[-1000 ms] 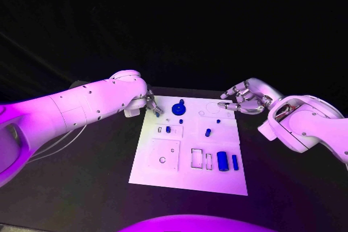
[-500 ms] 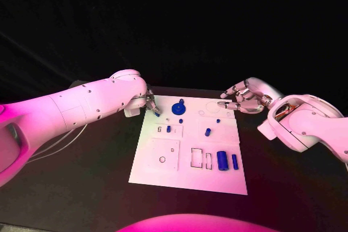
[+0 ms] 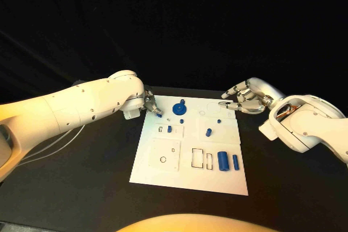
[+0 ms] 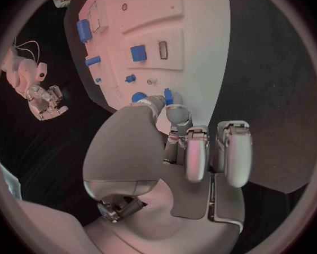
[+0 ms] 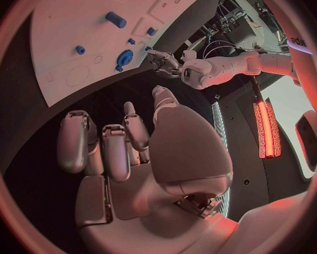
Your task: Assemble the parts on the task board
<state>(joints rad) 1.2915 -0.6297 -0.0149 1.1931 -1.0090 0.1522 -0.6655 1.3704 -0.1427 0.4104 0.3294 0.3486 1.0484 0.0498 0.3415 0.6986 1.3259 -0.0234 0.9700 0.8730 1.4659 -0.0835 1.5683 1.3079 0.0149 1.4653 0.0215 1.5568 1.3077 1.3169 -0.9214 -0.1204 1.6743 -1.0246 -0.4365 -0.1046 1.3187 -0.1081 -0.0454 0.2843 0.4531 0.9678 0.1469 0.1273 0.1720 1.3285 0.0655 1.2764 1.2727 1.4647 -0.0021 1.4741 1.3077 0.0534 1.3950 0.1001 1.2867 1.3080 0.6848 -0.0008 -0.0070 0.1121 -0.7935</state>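
- Nearest us on the black counter (image 3: 87,176), the white task board (image 3: 190,176) carries two blue parts (image 3: 228,161) lying flat beside an outlined slot.
- Mid-board we see smaller blue parts (image 3: 208,132).
- At the far left corner, the left hand (image 3: 150,105) pinches a small blue part (image 4: 168,97) (thumb and fingertip).
- A round blue part (image 3: 178,109) sits just beside it.
- Off the far right corner, the right hand (image 3: 245,98) hovers, fingers curled, holding nothing.

The left hand (image 3: 150,105) hides most of its pinched blue part (image 4: 168,96).
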